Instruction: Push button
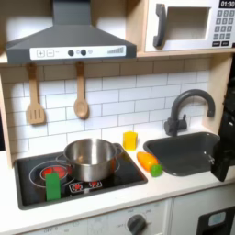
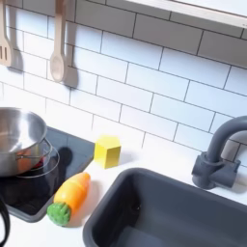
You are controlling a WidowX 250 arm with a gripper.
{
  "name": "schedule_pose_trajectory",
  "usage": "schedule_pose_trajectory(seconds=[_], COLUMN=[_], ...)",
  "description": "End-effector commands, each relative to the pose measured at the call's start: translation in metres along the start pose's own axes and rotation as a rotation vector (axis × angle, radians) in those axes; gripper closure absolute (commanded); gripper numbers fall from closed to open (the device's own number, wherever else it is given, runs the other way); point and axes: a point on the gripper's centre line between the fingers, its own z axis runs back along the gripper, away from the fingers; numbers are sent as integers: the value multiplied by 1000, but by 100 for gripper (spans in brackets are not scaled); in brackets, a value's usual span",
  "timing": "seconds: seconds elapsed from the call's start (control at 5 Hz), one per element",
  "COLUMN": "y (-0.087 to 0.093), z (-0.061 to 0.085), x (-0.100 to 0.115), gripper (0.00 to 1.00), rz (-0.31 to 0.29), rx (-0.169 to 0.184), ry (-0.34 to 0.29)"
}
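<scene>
"Where was the button?"

"You had red buttons [image 1: 83, 186] on the hob's [image 1: 27, 176] front edge, just before the pot [image 1: 90, 158], open to a press from above."

"And the gripper [image 1: 223, 158]?"

"Likely that dark blur beside the sink [image 1: 184, 147], parked well apart. I couldn't tell if yours was wide or closed."

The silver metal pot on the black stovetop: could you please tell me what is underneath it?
The silver metal pot sits on the black stovetop, over a red burner ring showing at the first exterior view's left. The ring's remainder is covered.
</scene>
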Motion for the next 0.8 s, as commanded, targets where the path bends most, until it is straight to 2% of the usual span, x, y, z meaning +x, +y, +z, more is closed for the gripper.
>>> schedule_pose_trajectory(seconds=[0.0,0.2,0.4,0.6], y=[0,11,23,31], z=[0,-7,-9,-13], x=[0,8,21,32], gripper=[0,0,0,0], rz=[0,17,24,46], rx=[0,24,61,80], ry=[0,8,-22,-29])
